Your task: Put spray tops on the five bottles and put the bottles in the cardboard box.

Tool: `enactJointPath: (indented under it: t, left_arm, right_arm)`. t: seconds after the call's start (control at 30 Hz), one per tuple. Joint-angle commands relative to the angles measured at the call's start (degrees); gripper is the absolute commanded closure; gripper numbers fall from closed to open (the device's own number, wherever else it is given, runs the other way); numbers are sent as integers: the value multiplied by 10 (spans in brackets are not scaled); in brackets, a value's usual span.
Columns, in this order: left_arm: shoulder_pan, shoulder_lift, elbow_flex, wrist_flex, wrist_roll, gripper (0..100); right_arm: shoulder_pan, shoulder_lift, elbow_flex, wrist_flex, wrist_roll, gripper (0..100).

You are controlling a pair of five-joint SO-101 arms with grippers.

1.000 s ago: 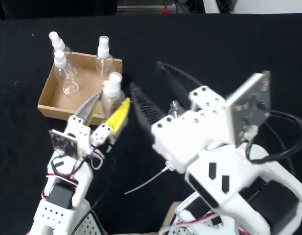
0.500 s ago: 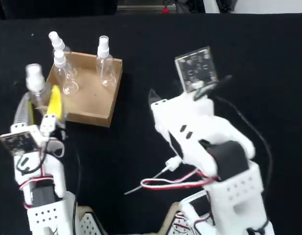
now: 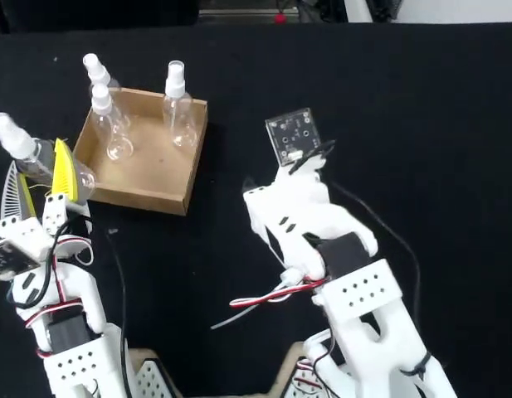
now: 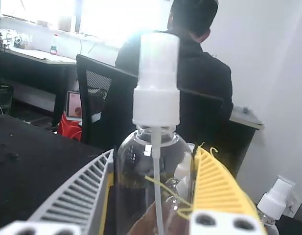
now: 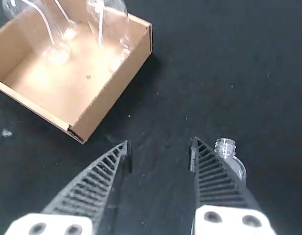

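Observation:
My left gripper (image 3: pixel 37 166) is shut on a clear bottle (image 3: pixel 40 159) with a white spray top (image 3: pixel 7 131), held tilted in the air just left of the cardboard box (image 3: pixel 148 195). The same bottle (image 4: pixel 153 166) stands between the grey and yellow fingers in the left wrist view. Three capped bottles (image 3: pixel 179 104) stand in the box. My right gripper (image 5: pixel 159 144) hangs open over the black table, with a capless bottle (image 5: pixel 230 157) just outside one finger. In the high view the right arm (image 3: pixel 309 220) covers that bottle.
A thin white tube (image 3: pixel 231 317), apparently a loose spray top's, lies on the table by the right arm's base. The box's near corner (image 5: pixel 77 132) is close to the right gripper. Black table (image 3: pixel 421 124) stretches away on the right.
The left arm has swung the capped bottle from the box's front edge to the left of the box. The right arm has drawn back and turned downward over the table's middle.

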Motion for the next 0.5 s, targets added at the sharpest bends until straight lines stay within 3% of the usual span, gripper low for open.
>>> enactJointPath:
  t: [0.0,0.47]
  left_arm:
    - [-1,0,12,-43,10,830]
    - [24,0,12,-55,6,830]
  right_arm:
    - [11,-13,10,-31,1,821]
    - [11,-13,42,-32,1,821]
